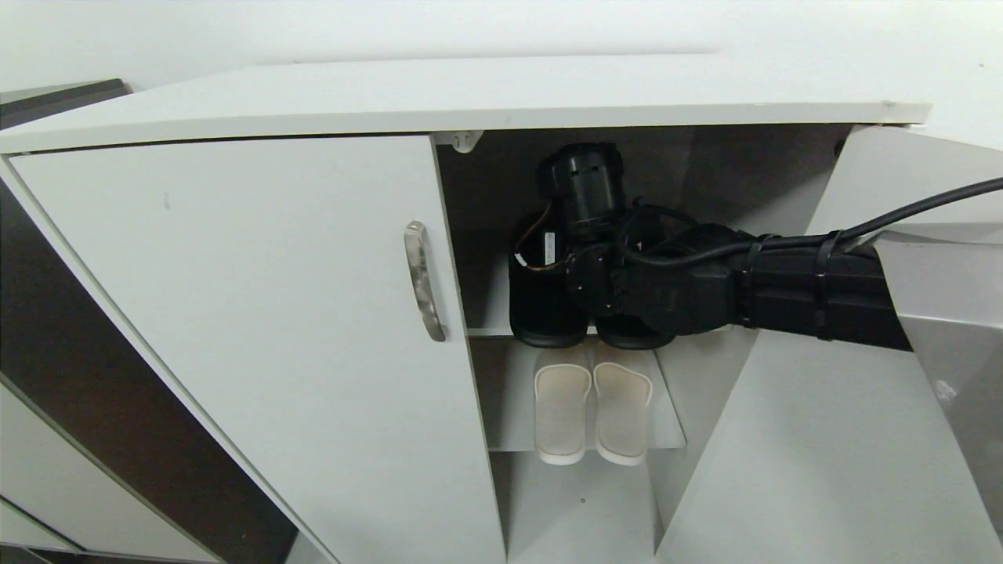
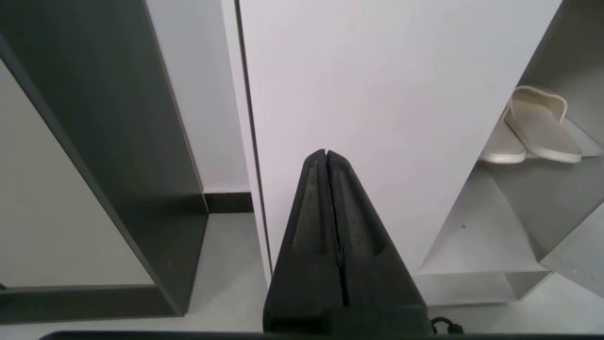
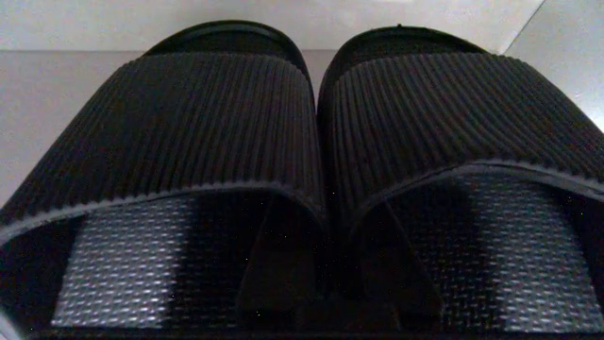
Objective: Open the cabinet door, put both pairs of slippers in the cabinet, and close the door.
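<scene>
Cabinet (image 1: 470,94) open on its right half only. Right door (image 1: 823,439) swung out toward 4 o'clock in the head view. Left door (image 1: 258,313) shut, with its handle (image 1: 424,280) just beside the opening's 9 o'clock edge. Narrow opening, bounded at 12 o'clock by the top board and at 3 o'clock by the open door's inner face.

Right arm in through the opening from 3 o'clock, above the upper shelf (image 1: 484,332), wrist close under the top board. Free room mostly lower down, around the lower shelf (image 1: 666,435) and the bottom compartment at 6 o'clock.

Black slippers (image 1: 541,317) side by side on the upper shelf, near ends at its front edge, right under the wrist. Right gripper (image 3: 328,236) partly spread, one finger inside each black slipper beneath the ribbed strap, the two touching inner walls pinched between.

White slippers (image 1: 592,411) paired on the lower shelf, at 6 o'clock of the black pair, near ends overhanging its front edge.

Left gripper (image 2: 326,165) outside, facing the shut left door, fingers pressed together, nothing held.
</scene>
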